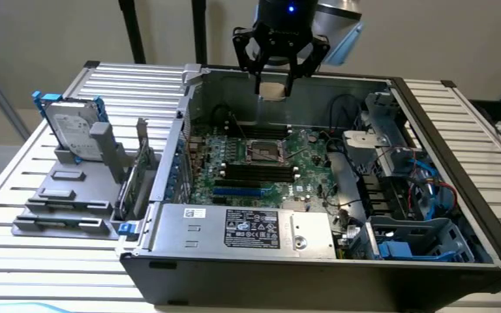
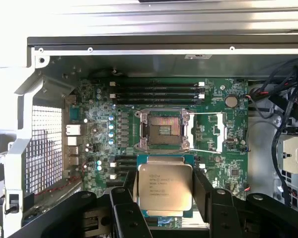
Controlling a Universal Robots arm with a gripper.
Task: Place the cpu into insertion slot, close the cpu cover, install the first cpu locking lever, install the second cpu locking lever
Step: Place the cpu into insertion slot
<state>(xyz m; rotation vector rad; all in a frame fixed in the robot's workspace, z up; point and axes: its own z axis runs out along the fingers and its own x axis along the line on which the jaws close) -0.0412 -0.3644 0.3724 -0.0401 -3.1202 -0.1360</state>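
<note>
Slatted metal table (image 1: 7,215) carries an open computer case (image 1: 320,277), and I hang over its far wall. My gripper (image 1: 274,86) is clenched on the chip (image 1: 273,91), pinching it by two opposite edges, metal face up, well above the green board (image 2: 228,171). The socket (image 2: 163,130) lies bare below me. Its cover (image 2: 220,134) is swung out beside it, and the two thin wire levers (image 2: 206,113) are sprung free along its sides.

My worry is the hold itself. My fingers (image 2: 131,198) touch only thin edges, so I judge that a jolt could tip or drop the chip. A corner landing on the dark pin field would likely bend pins.

The second risk is alignment. From the wrist view the chip looks square to the socket, but I cannot make out its notches or corner mark. Set down turned or shifted, it would ride up on the rim instead of seating flat.

The third risk is crowding. The memory sticks (image 2: 159,88) sit just beside the socket, and the open cover and levers stand near. A wide finger could catch any of these on the way down.
</note>
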